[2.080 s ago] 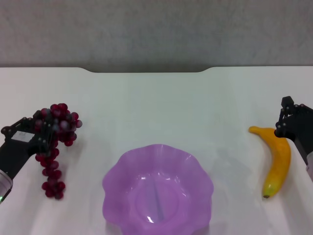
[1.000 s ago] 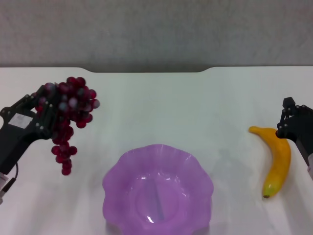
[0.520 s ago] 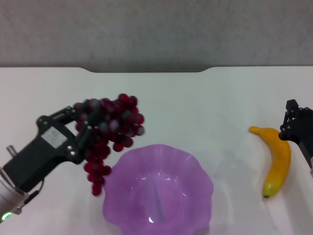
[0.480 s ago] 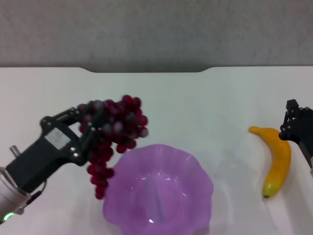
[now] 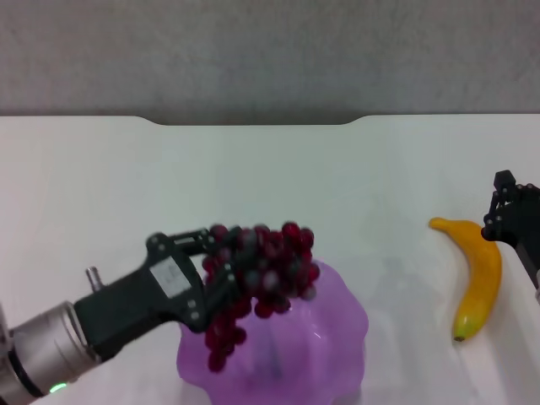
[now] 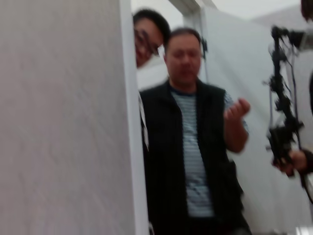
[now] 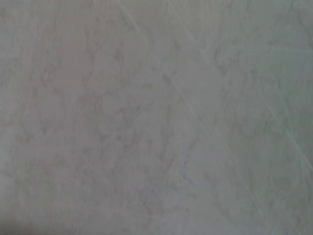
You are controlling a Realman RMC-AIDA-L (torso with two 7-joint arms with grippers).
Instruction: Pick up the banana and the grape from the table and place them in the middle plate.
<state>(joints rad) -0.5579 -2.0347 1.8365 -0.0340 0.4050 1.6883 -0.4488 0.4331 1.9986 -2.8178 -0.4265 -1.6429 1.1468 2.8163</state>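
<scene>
My left gripper [image 5: 221, 268] is shut on the grape bunch [image 5: 263, 274] and holds it in the air over the left part of the purple plate [image 5: 342, 325], with the lower grapes hanging over the plate's left rim. The banana [image 5: 477, 278] lies on the white table [image 5: 337, 186] at the right. My right gripper [image 5: 503, 221] is high in the air near the banana's far end, near the table's right edge; it holds nothing that I can see. The wrist views show neither fruit nor plate.
The table's notched far edge [image 5: 253, 123] meets a grey wall. The left wrist view shows two people [image 6: 195, 147] standing beyond a wall panel. The right wrist view shows only a grey mottled surface.
My left gripper lifted the grape bunch off the table at the left and carried it right, to over the plate. The right gripper and the banana have barely moved.
</scene>
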